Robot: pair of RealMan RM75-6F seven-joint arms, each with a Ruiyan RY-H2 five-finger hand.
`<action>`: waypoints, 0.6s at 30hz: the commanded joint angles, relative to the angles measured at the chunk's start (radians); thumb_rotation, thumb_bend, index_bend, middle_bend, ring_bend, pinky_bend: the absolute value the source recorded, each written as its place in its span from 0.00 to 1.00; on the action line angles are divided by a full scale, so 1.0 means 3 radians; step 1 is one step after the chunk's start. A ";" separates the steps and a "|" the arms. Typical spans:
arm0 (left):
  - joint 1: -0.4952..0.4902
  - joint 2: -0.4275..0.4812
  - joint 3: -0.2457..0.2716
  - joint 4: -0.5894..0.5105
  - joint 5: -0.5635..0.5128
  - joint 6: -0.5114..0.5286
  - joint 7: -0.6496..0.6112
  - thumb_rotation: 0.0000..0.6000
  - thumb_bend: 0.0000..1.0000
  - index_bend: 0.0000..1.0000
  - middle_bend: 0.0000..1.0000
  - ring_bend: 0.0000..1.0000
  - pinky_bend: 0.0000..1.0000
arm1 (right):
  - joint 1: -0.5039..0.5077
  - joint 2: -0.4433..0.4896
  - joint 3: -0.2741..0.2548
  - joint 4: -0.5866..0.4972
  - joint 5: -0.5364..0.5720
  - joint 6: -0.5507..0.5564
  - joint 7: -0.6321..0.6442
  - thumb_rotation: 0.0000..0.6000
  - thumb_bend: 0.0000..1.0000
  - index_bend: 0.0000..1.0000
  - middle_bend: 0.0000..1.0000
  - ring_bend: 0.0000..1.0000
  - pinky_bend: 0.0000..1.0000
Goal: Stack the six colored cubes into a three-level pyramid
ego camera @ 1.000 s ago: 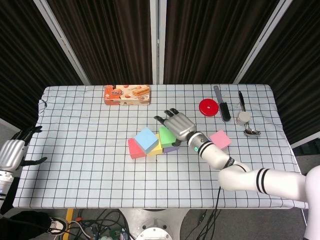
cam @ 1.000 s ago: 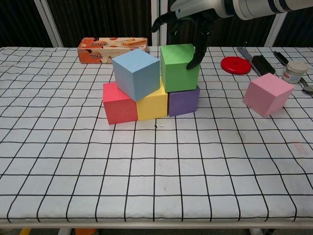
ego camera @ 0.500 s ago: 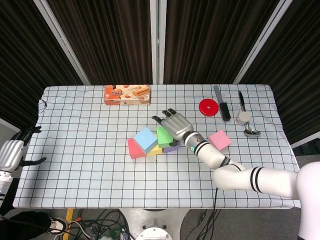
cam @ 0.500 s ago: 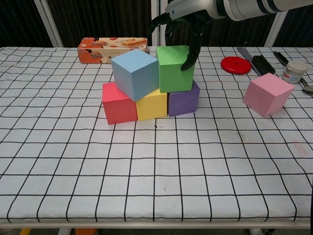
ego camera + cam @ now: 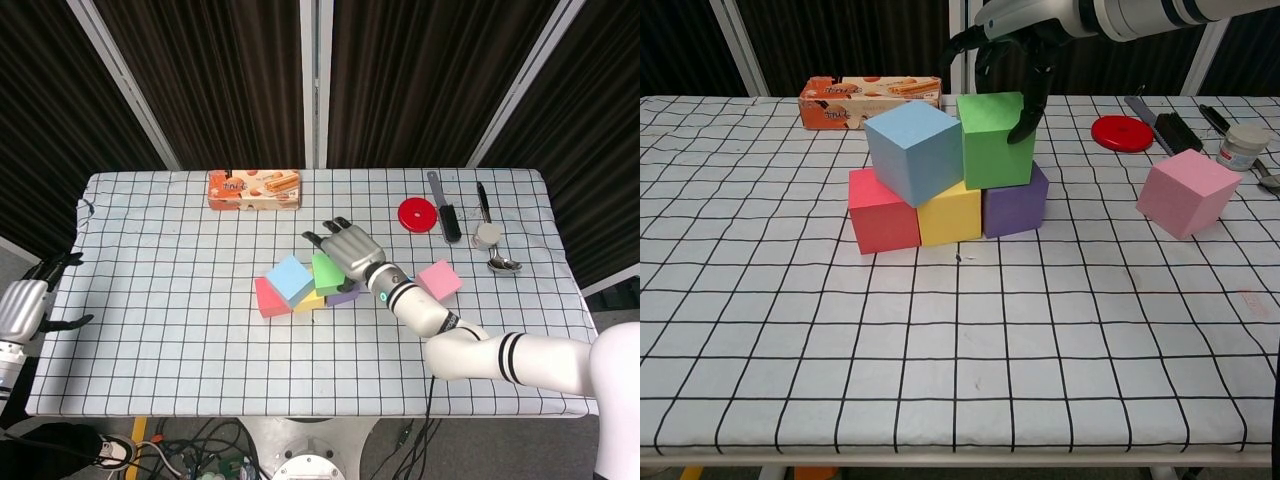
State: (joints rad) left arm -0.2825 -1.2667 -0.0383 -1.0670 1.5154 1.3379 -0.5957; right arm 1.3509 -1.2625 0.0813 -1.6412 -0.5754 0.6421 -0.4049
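- Table [image 5: 760, 330] under a white cloth with a black grid.
- Snack box [image 5: 872, 99] at the far edge; its lettering is too small to read.
- Right hand [image 5: 1012, 38] grips the green cube [image 5: 994, 140], which sits on the purple cube [image 5: 1017, 207] and yellow cube [image 5: 950, 214].
- Blue cube [image 5: 915, 150] sits on the red cube [image 5: 883, 211] and the yellow one.
- Pink cube [image 5: 1188, 192] lies apart on the right.
- Left hand [image 5: 25, 305] hangs off the table's left edge, fingers apart, holding nothing.

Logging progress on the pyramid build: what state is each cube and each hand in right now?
red cube: bottom row, left end.
yellow cube: bottom row, middle.
purple cube: bottom row, right end.
blue cube: second level, turned askew.
green cube: second level, right hand gripping it.
pink cube: on the table, unstacked.
left hand: empty, off the table's edge.
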 commanded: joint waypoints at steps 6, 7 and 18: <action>-0.0004 -0.0004 0.0012 0.0016 0.0013 -0.0020 -0.0020 1.00 0.00 0.14 0.20 0.09 0.20 | -0.0036 0.0028 -0.0019 0.0006 -0.0149 0.0009 0.0036 1.00 0.12 0.00 0.42 0.02 0.00; -0.0007 -0.0006 0.0013 0.0018 0.0015 -0.0023 -0.0019 1.00 0.00 0.14 0.20 0.09 0.20 | -0.0043 0.0032 -0.0018 0.0007 -0.0170 0.0002 0.0047 1.00 0.12 0.00 0.42 0.02 0.00; -0.0021 -0.0022 0.0022 0.0017 0.0030 -0.0043 0.0001 1.00 0.00 0.14 0.20 0.09 0.20 | -0.0126 0.0069 -0.0025 0.0033 -0.0469 -0.0111 0.0182 1.00 0.12 0.00 0.41 0.02 0.00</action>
State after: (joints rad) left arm -0.2887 -1.2733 -0.0315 -1.0616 1.5246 1.3249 -0.5957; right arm 1.3149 -1.2420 0.0750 -1.6332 -0.7135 0.6109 -0.3522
